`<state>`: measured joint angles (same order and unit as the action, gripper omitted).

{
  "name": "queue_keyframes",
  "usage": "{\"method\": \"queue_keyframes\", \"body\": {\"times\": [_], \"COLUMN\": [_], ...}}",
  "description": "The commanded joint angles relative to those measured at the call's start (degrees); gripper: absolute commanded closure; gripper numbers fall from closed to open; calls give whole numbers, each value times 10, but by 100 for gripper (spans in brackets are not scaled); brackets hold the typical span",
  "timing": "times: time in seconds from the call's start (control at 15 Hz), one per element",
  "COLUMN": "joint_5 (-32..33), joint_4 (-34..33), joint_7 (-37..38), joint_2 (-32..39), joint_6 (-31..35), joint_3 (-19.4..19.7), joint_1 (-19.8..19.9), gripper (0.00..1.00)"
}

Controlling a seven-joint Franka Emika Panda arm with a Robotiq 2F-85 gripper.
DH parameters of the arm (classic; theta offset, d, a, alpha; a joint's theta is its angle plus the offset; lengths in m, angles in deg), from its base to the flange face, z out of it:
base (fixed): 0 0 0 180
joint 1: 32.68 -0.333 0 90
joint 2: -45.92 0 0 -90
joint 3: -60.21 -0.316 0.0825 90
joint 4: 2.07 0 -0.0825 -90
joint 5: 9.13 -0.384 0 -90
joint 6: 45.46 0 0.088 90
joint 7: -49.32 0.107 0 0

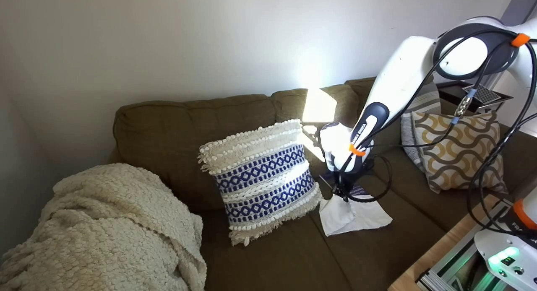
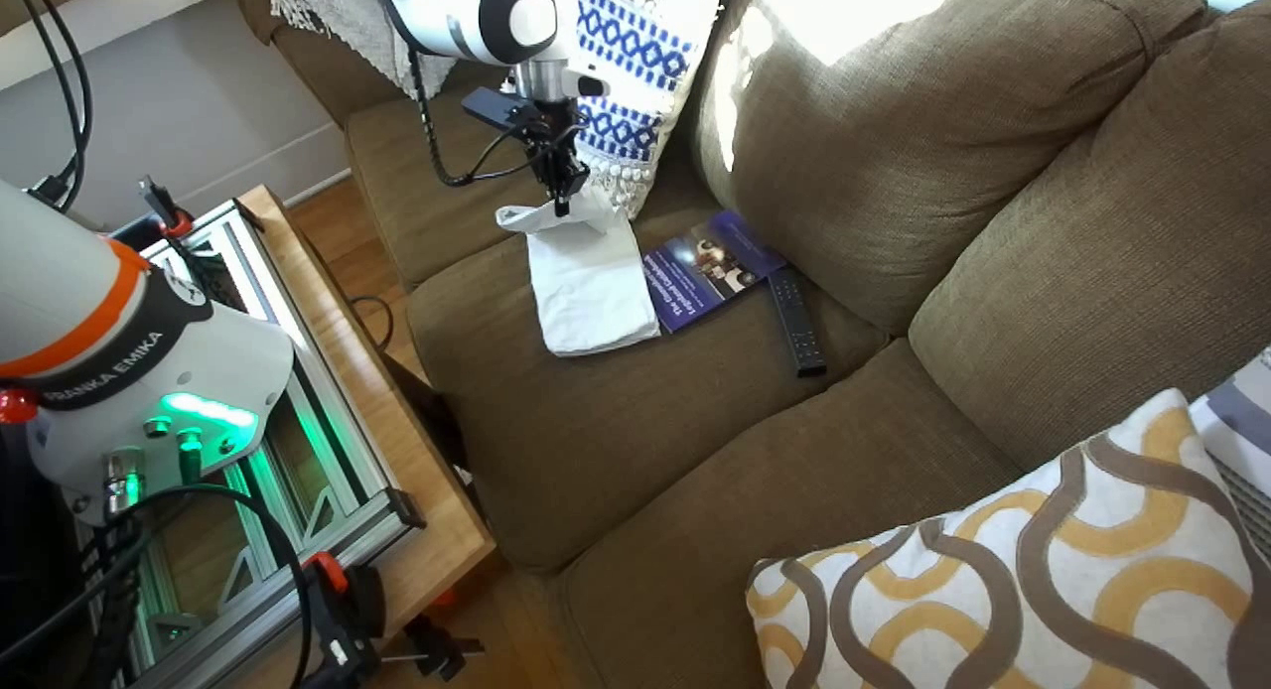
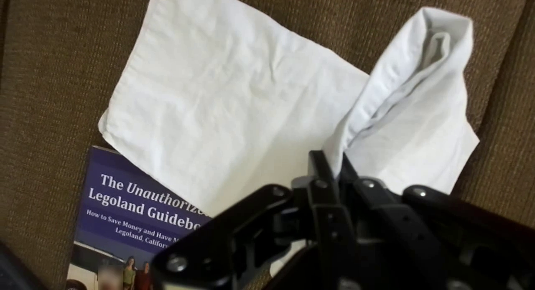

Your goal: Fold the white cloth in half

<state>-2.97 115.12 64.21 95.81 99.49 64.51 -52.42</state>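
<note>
The white cloth lies on the brown sofa seat, and it also shows in an exterior view and in the wrist view. My gripper is shut on a raised fold of the cloth, pinched between its fingertips. The fold rises as a looped ridge toward the upper right in the wrist view. One part of the cloth lies flat on the left of the ridge, another on the right. The gripper also shows pointing down at the cloth in both exterior views. The fingers hide part of the cloth.
A purple book lies beside the cloth, touching or nearly touching it, with a black remote next to it. A blue-and-white fringed pillow stands close to the gripper. A cream blanket and a yellow-patterned pillow lie farther off.
</note>
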Motion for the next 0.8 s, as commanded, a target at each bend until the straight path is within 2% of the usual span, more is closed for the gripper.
{"method": "queue_keyframes", "body": {"times": [0.0, 0.33, 0.73], "joint_5": [19, 51, 103], "joint_4": [28, 91, 156], "joint_7": [22, 54, 101], "joint_2": [-4, -11, 12], "joint_6": [1, 32, 150], "joint_3": [16, 55, 146], "joint_1": [-7, -31, -86], "gripper": [98, 98, 98]}}
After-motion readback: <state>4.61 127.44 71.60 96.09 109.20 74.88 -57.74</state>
